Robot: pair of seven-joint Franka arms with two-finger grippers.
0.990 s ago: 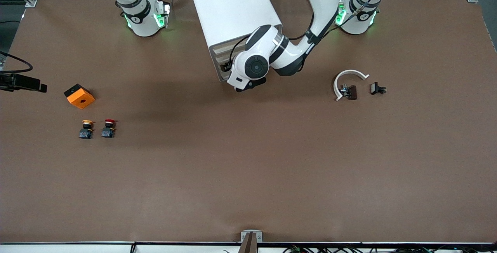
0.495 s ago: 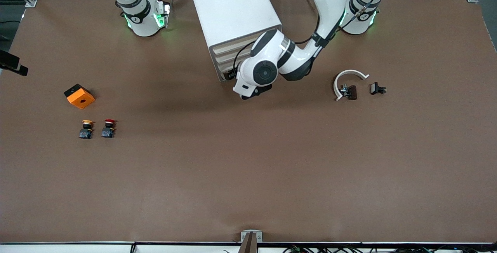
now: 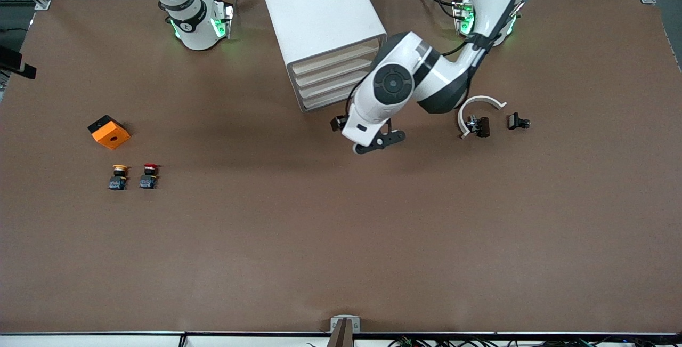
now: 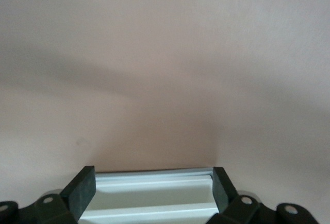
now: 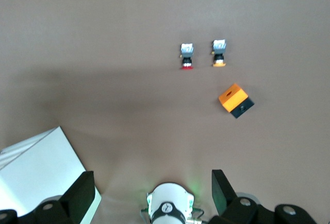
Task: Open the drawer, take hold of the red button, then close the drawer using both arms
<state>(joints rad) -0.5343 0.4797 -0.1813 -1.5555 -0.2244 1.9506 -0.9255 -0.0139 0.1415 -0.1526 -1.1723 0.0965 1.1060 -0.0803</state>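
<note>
The red-capped button [image 3: 150, 175] stands on the table near the right arm's end, beside a yellow-capped one [image 3: 119, 176]. It also shows in the right wrist view [image 5: 187, 56]. The white drawer cabinet [image 3: 319, 22] stands between the arm bases, and none of its drawer fronts [image 3: 335, 78] visibly sticks out. My left gripper [image 3: 379, 143] is open, over the table just in front of the cabinet. In the left wrist view the gripper [image 4: 153, 183] has a pale ridged white surface [image 4: 154, 198] showing between its fingers. My right gripper [image 3: 18, 67] is open and empty, high over the table's edge at the right arm's end [image 5: 152, 188].
An orange cube with a hole [image 3: 109, 131] lies farther from the front camera than the buttons. A white curved piece [image 3: 479, 104] and small black parts [image 3: 478, 126] [image 3: 518, 121] lie toward the left arm's end. The right arm's base [image 5: 170, 208] shows in its wrist view.
My left gripper has drawn away from the cabinet's front, toward the front camera and the left arm's end. My right gripper has shifted along the table's edge, away from the front camera.
</note>
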